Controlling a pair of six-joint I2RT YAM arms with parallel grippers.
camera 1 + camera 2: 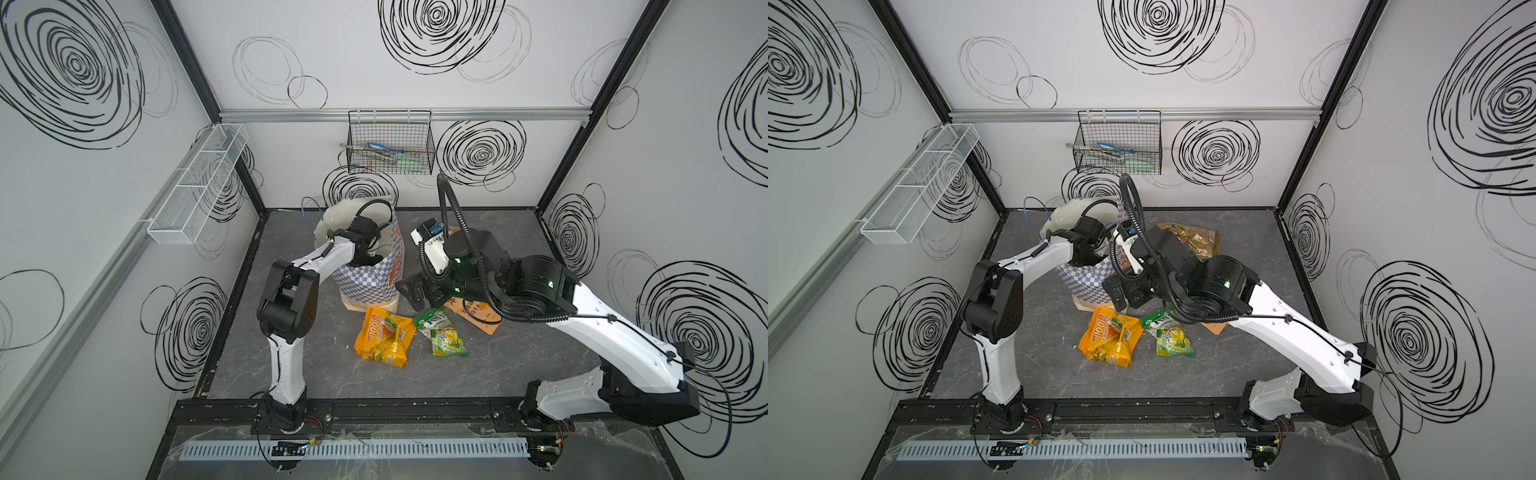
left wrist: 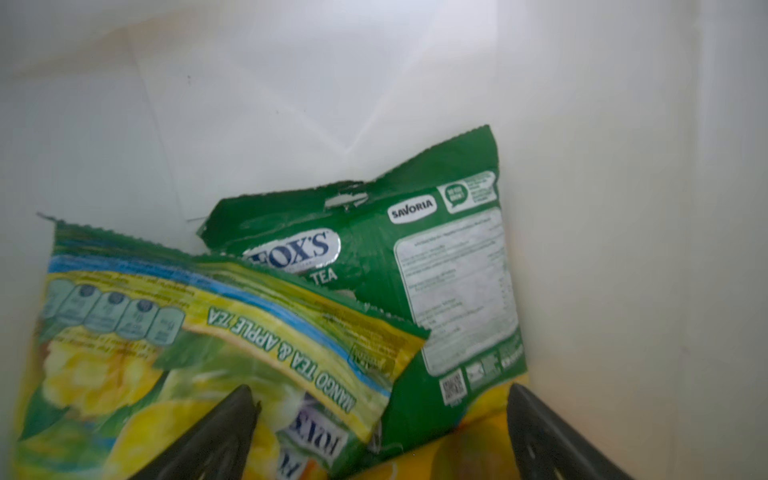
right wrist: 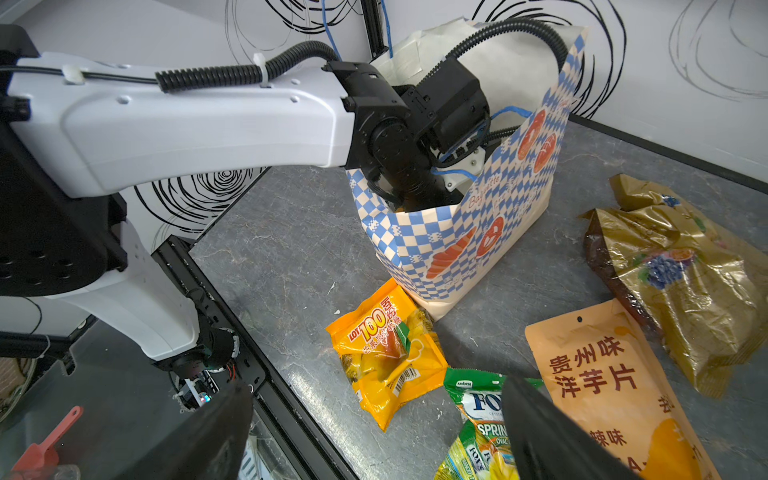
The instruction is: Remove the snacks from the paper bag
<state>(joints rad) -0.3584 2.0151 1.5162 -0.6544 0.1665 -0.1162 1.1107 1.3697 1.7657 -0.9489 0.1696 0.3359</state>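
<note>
- The paper bag stands upright on the table with its mouth open and its checkered front edge sagging low.
- The left arm reaches down through the bag's mouth. In both top views its fingers are hidden inside the bag.
- In the left wrist view the left fingers are spread wide inside the bag, holding nothing, poised just over 3 packs.
- The 3 snacks in the bag are a mango tea pack, a green tea pack and a yellow-orange pack. The mango tea pack lies partly over the green one, which leans on the bag's pale inner wall.
- 4 snacks lie on the table outside the bag.
- A yellow-orange "100" pack lies just beside the bag's base.
- A green-yellow pack lies next to the "100" pack, a little farther from the bag.
- An orange-tan pouch with Chinese characters lies farther out from the bag again.
- A gold-brown foil pack lies off the bag's pastry-printed side, apart from it.
- The right fingers are wide apart and empty. They hover outside the bag over the green-yellow pack and the pouch's edge.
</note>
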